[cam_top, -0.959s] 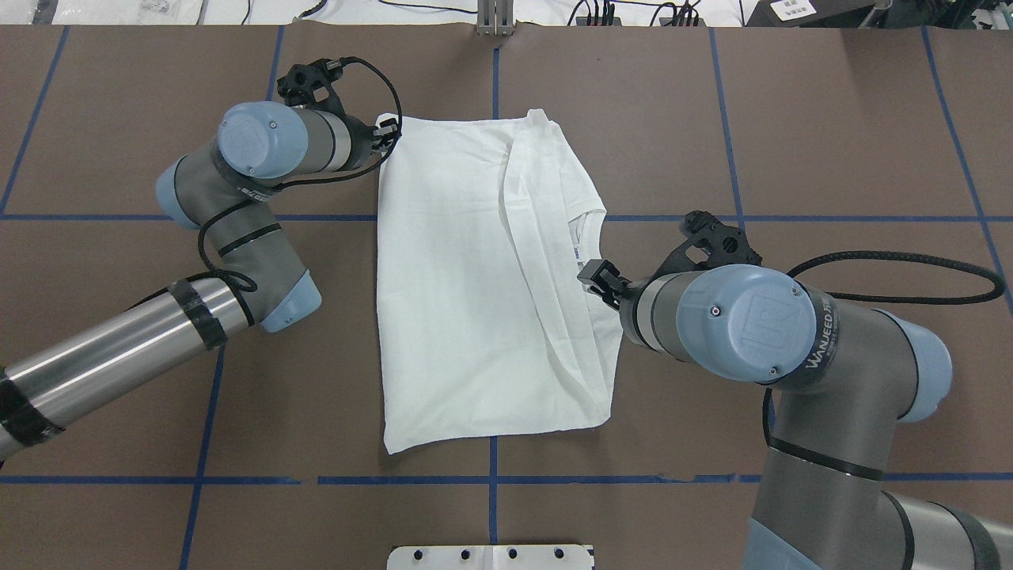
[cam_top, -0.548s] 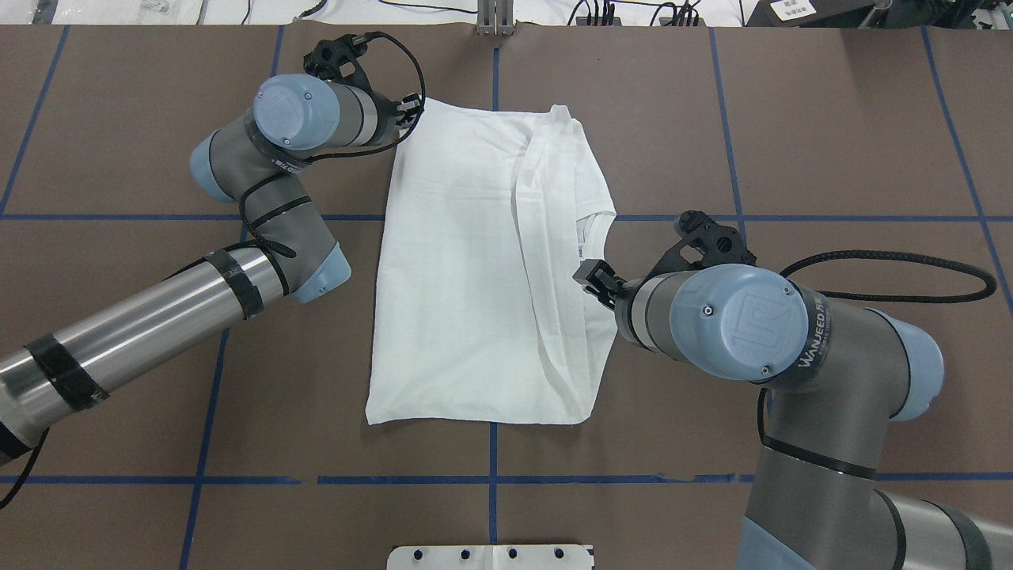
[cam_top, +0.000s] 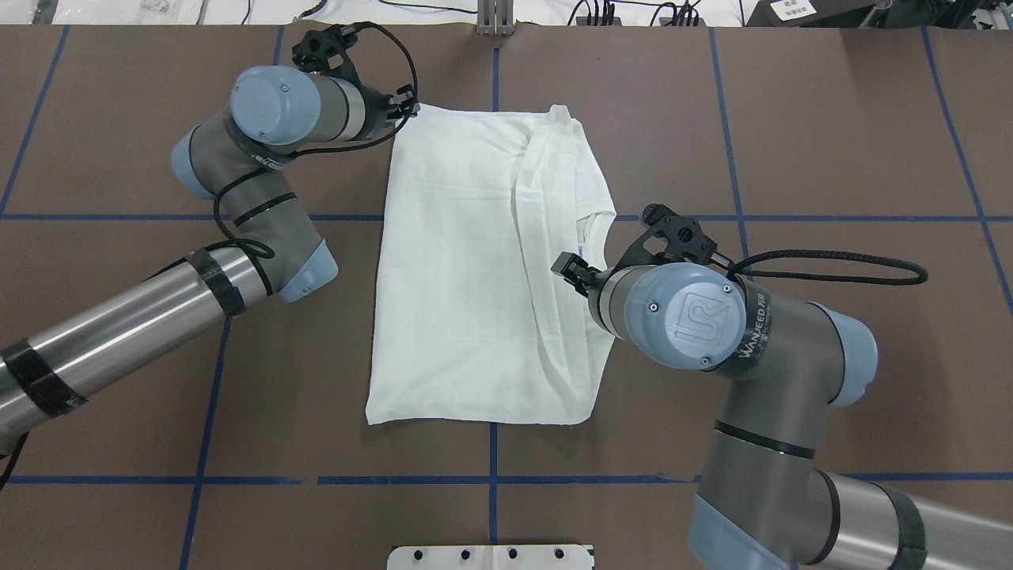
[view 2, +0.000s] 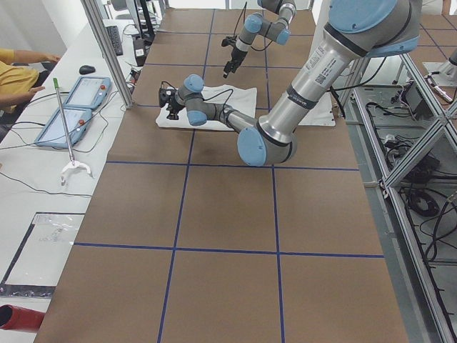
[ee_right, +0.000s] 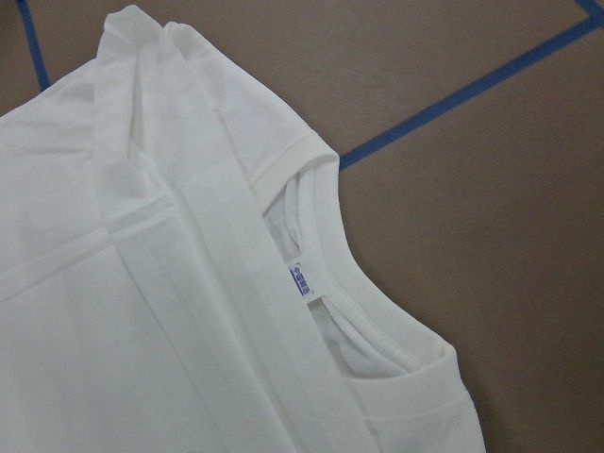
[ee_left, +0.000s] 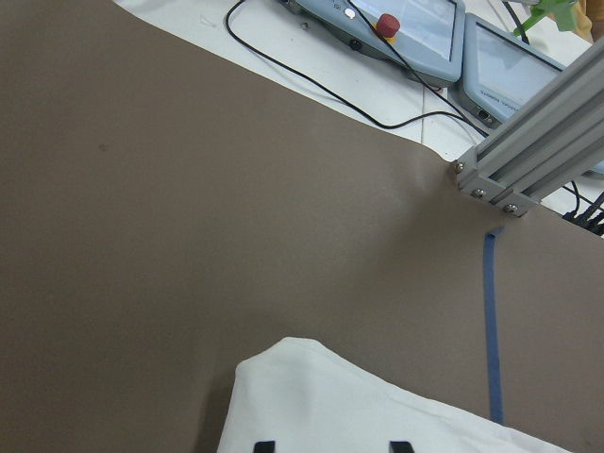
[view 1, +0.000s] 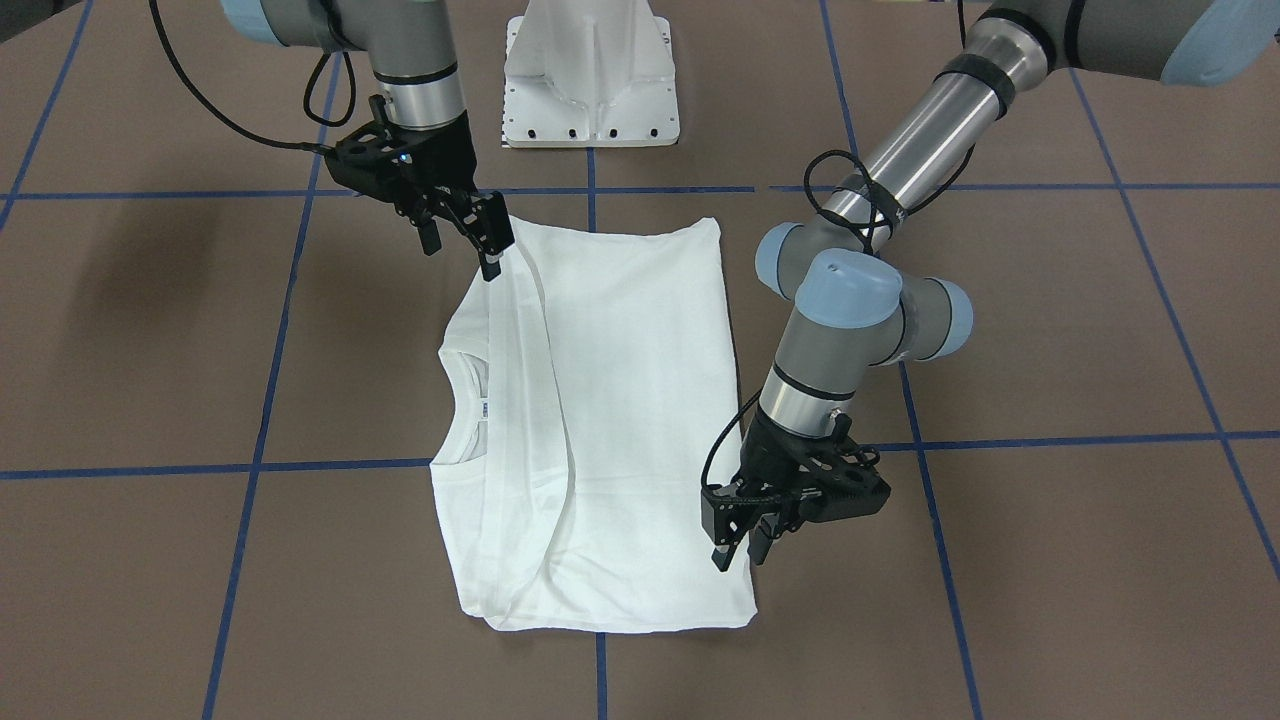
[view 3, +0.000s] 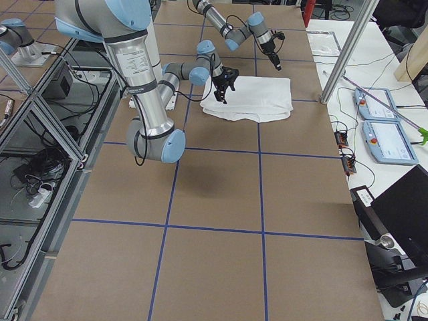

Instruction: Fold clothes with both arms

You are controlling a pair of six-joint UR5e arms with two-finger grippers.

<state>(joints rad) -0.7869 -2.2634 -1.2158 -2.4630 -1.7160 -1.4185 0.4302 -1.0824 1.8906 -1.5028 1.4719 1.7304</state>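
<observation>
The white shirt [cam_top: 459, 277] lies folded lengthwise on the brown table, sleeve laid over it, collar [ee_right: 377, 330] and small tag [ee_right: 302, 280] towards my right. No black text shows on the shirt. My left gripper [cam_top: 407, 107] is open and empty just above the shirt's far left corner [ee_left: 283, 354]; it is also in the front view [view 1: 738, 555]. My right gripper [view 1: 460, 255] is open and empty, raised over the shirt's right half near the collar [cam_top: 589, 226]. None of its fingers show in the right wrist view.
The white pedestal base [view 1: 590, 80] stands at the table's near edge. Blue tape lines [cam_top: 491, 479] grid the table. An aluminium post [ee_left: 528, 142] and control tablets [view 2: 71, 107] stand beyond the far edge, where a person in yellow [view 2: 14, 71] sits.
My left gripper dragged the shirt's far left corner away and rightwards, then let go and rose. The shirt's near edge slid farther away. My right arm moved left, over the collar.
</observation>
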